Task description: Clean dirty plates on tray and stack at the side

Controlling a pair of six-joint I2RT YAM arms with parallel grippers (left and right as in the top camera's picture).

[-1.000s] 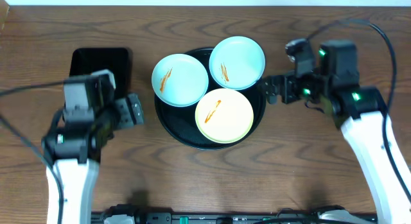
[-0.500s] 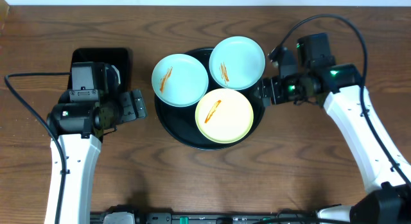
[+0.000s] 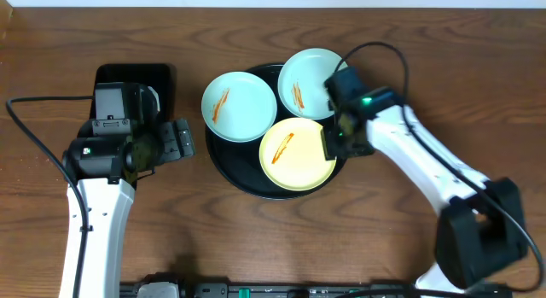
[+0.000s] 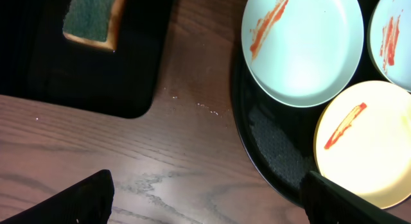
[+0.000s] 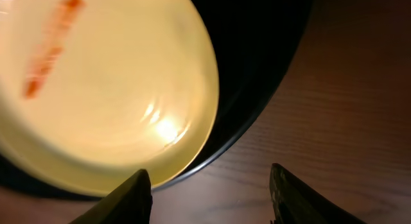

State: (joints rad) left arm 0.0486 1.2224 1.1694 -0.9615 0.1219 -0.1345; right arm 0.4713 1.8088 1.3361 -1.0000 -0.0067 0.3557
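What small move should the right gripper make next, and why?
Probably lower the right gripper a little and close on the right edge of the yellow plate. Its jaws are open and hover at that edge, over the rim of the tray, and nothing is held.

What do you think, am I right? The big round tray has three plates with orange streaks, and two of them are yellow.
Not quite: only one plate is yellow. The overhead view shows the yellow plate beside the left blue plate and the far blue plate. All three are streaked, on the round tray.
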